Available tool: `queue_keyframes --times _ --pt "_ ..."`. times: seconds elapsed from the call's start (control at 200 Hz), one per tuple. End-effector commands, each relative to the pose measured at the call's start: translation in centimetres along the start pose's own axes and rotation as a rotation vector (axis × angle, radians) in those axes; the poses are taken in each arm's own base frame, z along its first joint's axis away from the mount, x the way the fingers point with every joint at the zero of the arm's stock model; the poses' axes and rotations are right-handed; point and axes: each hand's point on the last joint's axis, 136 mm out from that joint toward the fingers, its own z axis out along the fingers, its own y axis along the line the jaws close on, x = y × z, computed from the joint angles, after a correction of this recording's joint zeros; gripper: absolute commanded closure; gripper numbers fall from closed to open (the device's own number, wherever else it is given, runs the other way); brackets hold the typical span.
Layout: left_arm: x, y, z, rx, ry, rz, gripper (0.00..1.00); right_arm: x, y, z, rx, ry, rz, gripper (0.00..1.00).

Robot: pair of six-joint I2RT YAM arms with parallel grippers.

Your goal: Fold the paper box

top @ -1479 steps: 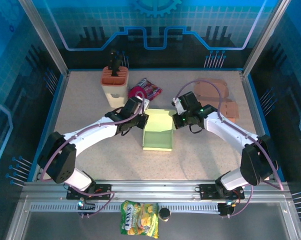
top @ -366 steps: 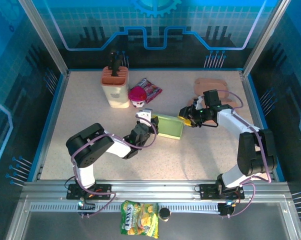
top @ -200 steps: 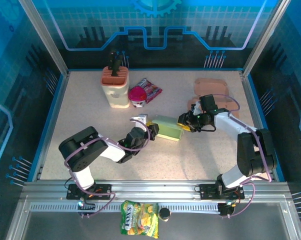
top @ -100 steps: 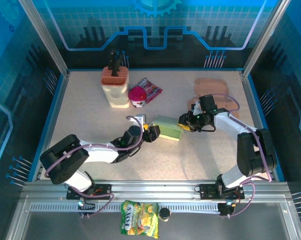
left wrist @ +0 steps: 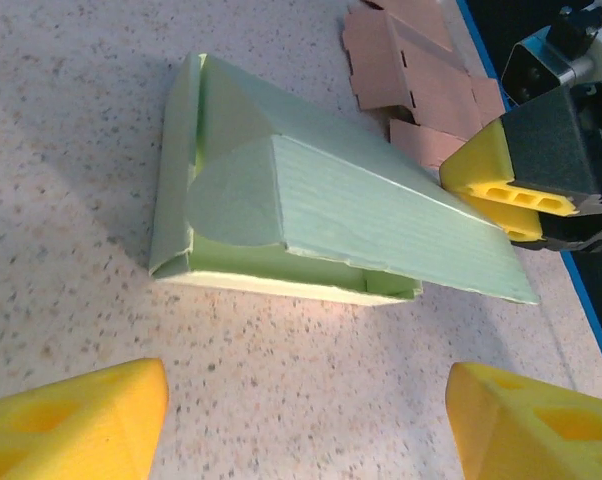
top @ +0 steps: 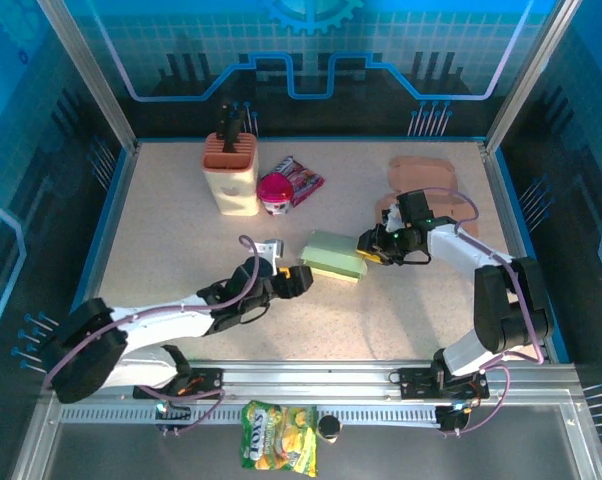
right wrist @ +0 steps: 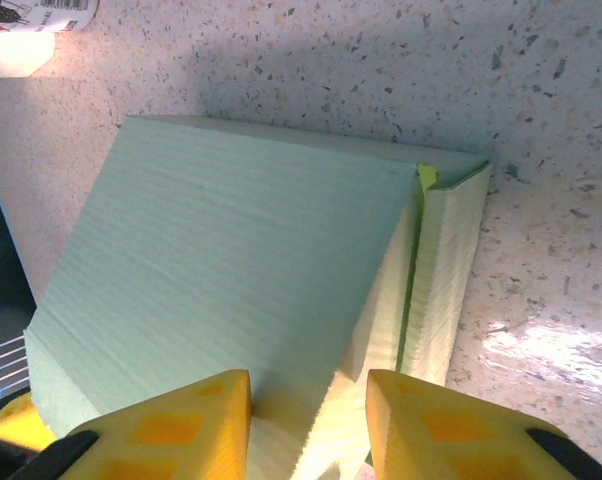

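Pale green paper box (top: 333,257) lies near mid-worktop (top: 181,230), between the two tools. Base is flat on the speckled surface. The lid panel (left wrist: 381,215) slopes up from the back long side towards the front, so the box is not yet closed. A rounded side tab (left wrist: 231,195) shows at the left end, folded inward under the lid.

Right tool (top: 369,248): jaws narrow, clamped on the lid's raised right edge. In the right wrist view the green paper (right wrist: 221,250) fills the gap between the yellow fingers (right wrist: 171,425).

Left tool (top: 293,280): jaws wide, holding nothing, just beside the box's near-left corner and apart from it. Both pads (left wrist: 76,410) sit low in the left wrist view with bare worktop between them.

Flat brown card blanks (left wrist: 411,60) lie beyond the box, clear of the work.

Judged step: closing the lid onto the base.

Notes for doing it well:
- Right tool lowers the lid along its hinge line, without dragging the box sideways.
- Left tool steadies the base from its end, or presses on the lid's low hinge side so the tray does not slide.
- Keep the side tab inside the wall as the lid comes down. The right-end tab is hidden by the lid, so its position is unknown.
- Light pressure only, as thin card probably creases easily.
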Motion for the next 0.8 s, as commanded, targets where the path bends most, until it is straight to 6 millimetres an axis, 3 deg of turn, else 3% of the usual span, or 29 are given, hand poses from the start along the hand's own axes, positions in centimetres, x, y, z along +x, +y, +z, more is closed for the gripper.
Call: queue_keyframes --times 0.0,0.22,0.465,0.645,0.795 --pt "0.4 0.3 -1.4 -0.102 0.093 -0.021 0.26 0.5 0.2 -0.4 0.029 0.008 -0.044 0.65" --pt "-3.5 0.9 -1.9 -0.168 0.082 -0.037 0.24 0.7 -0.3 -0.9 0.072 0.01 -0.067 0.56" --pt "-7.4 1.1 2.1 -0.166 0.133 0.005 0.24 0.8 -0.8 0.5 0.099 0.048 -0.084 0.48" --pt "-6.9 1.8 6.2 -0.199 0.228 0.054 0.26 1.3 -1.3 1.9 0.129 0.075 -0.095 0.45" --pt "-6.0 2.7 8.0 -0.208 0.263 0.061 0.26 1.6 -2.2 2.6 0.152 0.088 -0.096 0.48"
